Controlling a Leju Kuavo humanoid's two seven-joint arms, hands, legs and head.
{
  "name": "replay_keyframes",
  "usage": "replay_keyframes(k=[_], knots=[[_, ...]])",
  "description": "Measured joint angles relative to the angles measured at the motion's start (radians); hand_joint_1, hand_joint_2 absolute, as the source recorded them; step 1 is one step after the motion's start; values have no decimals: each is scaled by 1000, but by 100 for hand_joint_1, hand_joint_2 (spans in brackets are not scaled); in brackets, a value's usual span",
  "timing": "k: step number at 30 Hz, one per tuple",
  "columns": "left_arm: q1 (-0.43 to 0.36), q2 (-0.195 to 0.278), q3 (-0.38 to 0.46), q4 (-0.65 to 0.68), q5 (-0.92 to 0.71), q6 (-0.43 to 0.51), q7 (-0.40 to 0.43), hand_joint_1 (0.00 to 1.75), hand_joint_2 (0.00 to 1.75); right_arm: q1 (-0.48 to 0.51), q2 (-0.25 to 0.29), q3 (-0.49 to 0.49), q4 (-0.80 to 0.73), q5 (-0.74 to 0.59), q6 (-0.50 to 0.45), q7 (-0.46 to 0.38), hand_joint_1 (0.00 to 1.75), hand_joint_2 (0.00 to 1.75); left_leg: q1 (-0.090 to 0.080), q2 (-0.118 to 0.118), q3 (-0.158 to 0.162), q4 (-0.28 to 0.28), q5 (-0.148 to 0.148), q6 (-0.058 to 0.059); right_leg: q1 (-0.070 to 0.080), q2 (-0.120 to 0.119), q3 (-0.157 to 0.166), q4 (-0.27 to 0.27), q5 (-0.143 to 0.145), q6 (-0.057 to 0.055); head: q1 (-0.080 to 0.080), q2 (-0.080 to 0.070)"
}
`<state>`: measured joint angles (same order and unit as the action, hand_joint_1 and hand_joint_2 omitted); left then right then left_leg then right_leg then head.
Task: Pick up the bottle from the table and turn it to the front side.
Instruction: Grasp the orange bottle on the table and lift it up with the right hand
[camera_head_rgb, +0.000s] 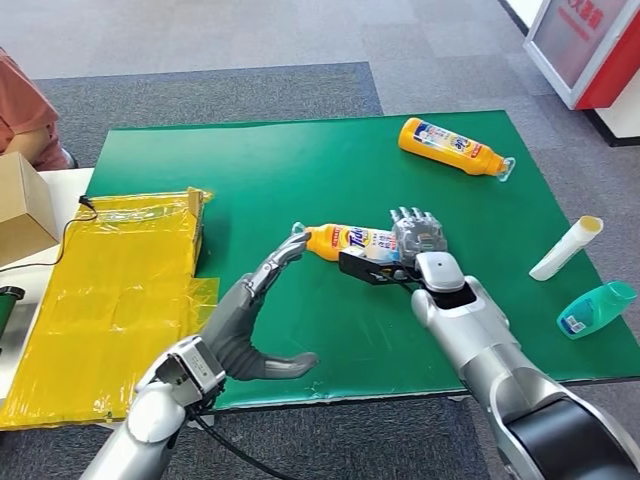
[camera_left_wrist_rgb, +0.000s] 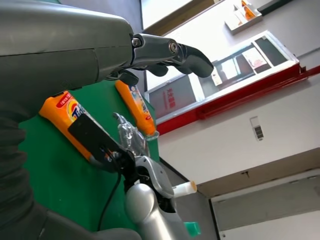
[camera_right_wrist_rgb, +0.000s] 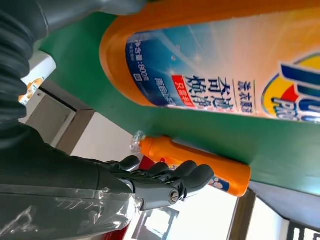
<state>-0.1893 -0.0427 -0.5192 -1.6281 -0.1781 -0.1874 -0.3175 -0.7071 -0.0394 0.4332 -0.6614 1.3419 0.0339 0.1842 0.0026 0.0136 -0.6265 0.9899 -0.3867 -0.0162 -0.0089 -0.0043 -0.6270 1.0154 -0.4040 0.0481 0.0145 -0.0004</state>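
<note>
The orange plastic detergent bottle with a blue-and-white label (camera_head_rgb: 355, 242) lies on its side near the middle of the green mat-covered table (camera_head_rgb: 317, 170), its long axis running across the table from the robot's left to its right, with the clear cap end toward the left and the base end toward the right. The right hand (camera_head_rgb: 417, 238) sits at the bottle's base end, its fingers (camera_right_wrist_rgb: 166, 177) stretched out nearly straight and lying over or just past that end; whether they press on the bottle cannot be told, and nothing shows them closed around it. The left hand (camera_head_rgb: 253, 315) reaches from the near side of the bottle with fingers spread wide and the thumb held apart; its longest fingertips (camera_head_rgb: 298, 244) are well above the table, clear of the cap end, and it grips nothing. Beyond the bottle, toward the far right corner of the table, a second orange bottle of the same kind (camera_head_rgb: 453, 147) lies on its side. To the bottle's right, at the table's edge, lie a white tube with a yellowish end (camera_head_rgb: 566, 247) and a teal translucent bottle (camera_head_rgb: 596, 308). To the bottle's left lies a yellow plastic sheet (camera_head_rgb: 113, 290).
</note>
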Motion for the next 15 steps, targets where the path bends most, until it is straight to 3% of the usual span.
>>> replay_keyframes(k=[15], knots=[[-18, -16, -1, 11, 173, -92, -36, 0, 175, -73, 6, 56, 200, 108, 76, 40, 0, 175, 0, 0, 0, 0, 0, 0, 0, 0, 0, 0, 0, 0, 0, 0]])
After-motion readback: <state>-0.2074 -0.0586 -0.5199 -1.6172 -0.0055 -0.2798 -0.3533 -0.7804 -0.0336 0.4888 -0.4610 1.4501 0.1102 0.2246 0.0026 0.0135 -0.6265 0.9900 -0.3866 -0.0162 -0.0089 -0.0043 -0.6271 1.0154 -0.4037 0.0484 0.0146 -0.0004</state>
